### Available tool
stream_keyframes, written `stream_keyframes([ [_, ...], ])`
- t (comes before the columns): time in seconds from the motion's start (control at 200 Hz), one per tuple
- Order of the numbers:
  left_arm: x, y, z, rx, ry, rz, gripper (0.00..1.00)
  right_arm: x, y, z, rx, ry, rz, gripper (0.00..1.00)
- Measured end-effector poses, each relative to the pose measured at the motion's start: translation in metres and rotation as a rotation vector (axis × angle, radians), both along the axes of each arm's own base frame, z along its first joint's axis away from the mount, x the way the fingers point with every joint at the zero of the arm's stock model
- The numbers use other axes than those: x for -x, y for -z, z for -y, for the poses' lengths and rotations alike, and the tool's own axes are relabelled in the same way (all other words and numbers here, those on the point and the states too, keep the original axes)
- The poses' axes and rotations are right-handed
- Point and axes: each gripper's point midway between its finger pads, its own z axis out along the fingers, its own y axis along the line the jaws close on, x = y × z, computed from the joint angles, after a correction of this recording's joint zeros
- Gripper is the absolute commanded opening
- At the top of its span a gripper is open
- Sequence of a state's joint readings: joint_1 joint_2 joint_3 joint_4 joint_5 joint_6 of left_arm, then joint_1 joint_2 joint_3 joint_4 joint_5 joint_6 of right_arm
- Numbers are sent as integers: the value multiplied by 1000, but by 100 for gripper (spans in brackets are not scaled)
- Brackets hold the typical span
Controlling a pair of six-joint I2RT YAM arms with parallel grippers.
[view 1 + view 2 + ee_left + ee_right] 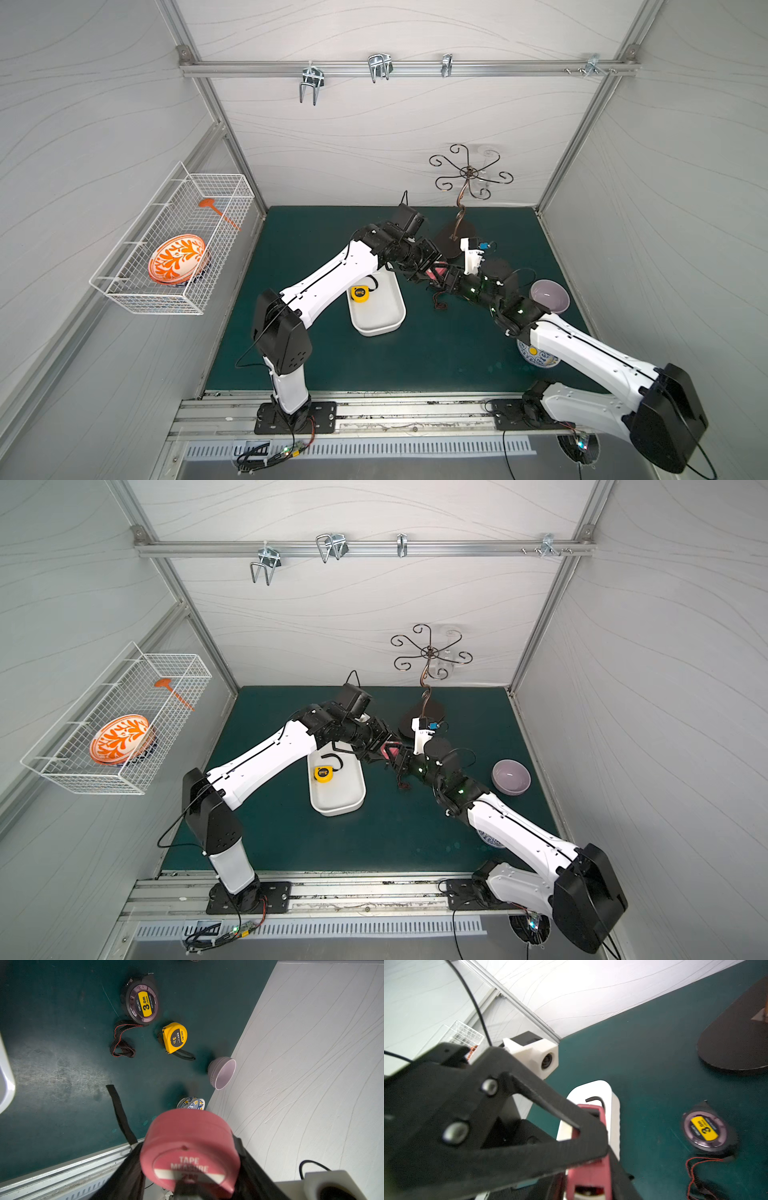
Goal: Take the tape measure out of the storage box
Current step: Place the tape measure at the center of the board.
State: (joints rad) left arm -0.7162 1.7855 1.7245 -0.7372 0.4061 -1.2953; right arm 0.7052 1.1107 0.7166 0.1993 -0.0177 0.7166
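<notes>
Tape measures are counted at four. The pink tape measure (437, 274) is held in the air outside the storage box (386, 322), just past its right side, near the far end. It is clamped between the fingers of the left gripper (187, 1142). The right gripper (398, 757) is drawn together and appears to be closed on the thin edge of the pink tape measure, though that grip is largely hidden.

One yellow tape measure (360, 293) is seen lying inside the storage box. A second yellow tape measure (174, 1038) and a dark round tape measure (142, 1004) are laid on the green mat (415, 365), between the storage box and the purple bowl (549, 296).

Two bowls are counted: the purple bowl and a blue-patterned bowl (536, 359), both well apart from the storage box.

One wire basket (124, 291) is hung on the wall on the storage box's other side. An orange-patterned plate (176, 259) and an orange utensil (216, 210) are held in it.
</notes>
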Motion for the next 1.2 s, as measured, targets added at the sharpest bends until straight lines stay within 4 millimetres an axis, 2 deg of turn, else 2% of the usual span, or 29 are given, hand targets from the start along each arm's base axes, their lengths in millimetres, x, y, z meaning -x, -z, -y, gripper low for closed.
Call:
stream_keyframes([
  [0.15, 1, -3, -1, 5, -2, 7, 0, 0, -3, -1, -12, 2, 4, 10],
  [0.21, 1, -3, -1, 6, -2, 7, 1, 1, -3, -1, -13, 3, 5, 9],
  [0.235, 1, -3, -1, 7, -1, 8, 10, 1, -4, -1, -13, 3, 5, 8],
  [0.295, 1, -3, -1, 8, -1, 10, 40, 2, -4, 1, -12, 7, 5, 6],
  [0.35, 0, -3, -1, 8, 0, 12, 63, 3, -4, 2, -11, 9, 4, 6],
  [0.455, 2, -5, -2, -1, 12, 31, 91, 8, -5, 7, -14, 12, -1, 6],
  [0.51, 0, -7, -7, -16, 3, 48, 99, 13, -6, 11, -13, 12, -6, 6],
  [0.66, -8, -18, -35, -72, -15, 124, 100, 30, -5, 25, -16, 7, -25, 6],
  [0.765, -10, -24, -57, -125, -19, 183, 100, 42, 11, 39, -11, 19, -71, 7],
  [0.925, -7, -21, -84, -233, 4, 241, 100, 54, 59, 64, 9, 70, -205, 9],
  [1.2, 10, 14, -114, -384, 74, 221, 100, 70, 156, 95, 12, 165, -492, 9],
])
